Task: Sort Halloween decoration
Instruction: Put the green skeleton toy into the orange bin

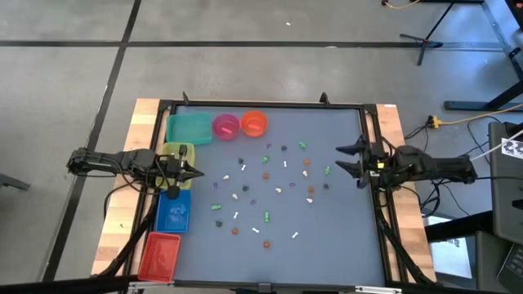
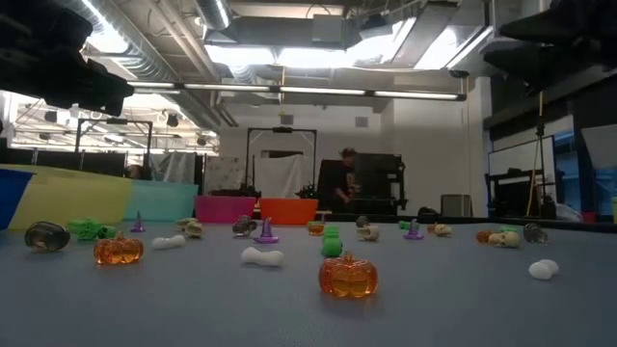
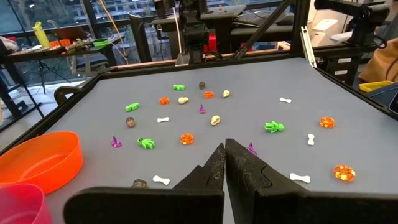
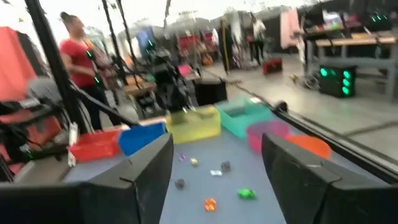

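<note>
The trinkets (image 1: 270, 189) lie scattered mid-frame between both arms — the right gripper (image 1: 350, 162), fingers spread wide, is nearer them at right than the closed left gripper (image 1: 196, 173).

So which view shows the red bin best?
The high view: the whole red bin shows from above at the table's front-left corner, past the blue bin. The right wrist view catches only its side, blurred. The low and left wrist views miss it.
</note>
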Motion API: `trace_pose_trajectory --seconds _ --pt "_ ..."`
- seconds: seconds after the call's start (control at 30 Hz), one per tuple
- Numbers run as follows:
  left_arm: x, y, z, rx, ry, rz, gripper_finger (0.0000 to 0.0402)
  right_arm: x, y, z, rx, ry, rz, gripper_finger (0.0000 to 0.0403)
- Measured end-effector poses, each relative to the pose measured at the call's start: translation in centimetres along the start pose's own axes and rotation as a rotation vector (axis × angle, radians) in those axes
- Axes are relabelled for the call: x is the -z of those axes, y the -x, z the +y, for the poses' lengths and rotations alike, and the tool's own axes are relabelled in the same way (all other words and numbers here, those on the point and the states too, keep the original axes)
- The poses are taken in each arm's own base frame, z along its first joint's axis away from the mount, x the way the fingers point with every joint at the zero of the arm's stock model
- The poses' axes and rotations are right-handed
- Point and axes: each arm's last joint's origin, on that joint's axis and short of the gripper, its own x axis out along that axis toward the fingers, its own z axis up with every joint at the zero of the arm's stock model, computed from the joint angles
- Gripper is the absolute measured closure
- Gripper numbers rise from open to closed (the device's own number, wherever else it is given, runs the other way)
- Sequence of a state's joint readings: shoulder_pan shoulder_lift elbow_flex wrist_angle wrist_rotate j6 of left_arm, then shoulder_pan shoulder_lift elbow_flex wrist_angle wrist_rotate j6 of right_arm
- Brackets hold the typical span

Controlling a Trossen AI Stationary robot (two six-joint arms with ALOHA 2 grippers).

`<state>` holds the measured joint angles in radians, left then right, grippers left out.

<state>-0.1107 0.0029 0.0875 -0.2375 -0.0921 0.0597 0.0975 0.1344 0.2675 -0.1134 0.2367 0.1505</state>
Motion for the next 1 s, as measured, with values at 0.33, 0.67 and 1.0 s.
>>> trace_pose_trajectory --seconds 0.33,0.67,1.0 --pt "0.0 0.0 0.0 -0.001 0.000 0.000 0.0401 -2.9 -2.2 0.8 0.103 0.133 0.382 0.0157" --pt "0.0 0.0 0.0 -0.001 0.000 0.000 0.0401 -1.9 -6.0 1.4 0.169 0.356 0.768 0.0157" --pt "0.0 0.0 0.0 -0.001 0.000 0.000 0.0401 2.0 -9.3 0.7 0.194 0.528 1.074 0.0157"
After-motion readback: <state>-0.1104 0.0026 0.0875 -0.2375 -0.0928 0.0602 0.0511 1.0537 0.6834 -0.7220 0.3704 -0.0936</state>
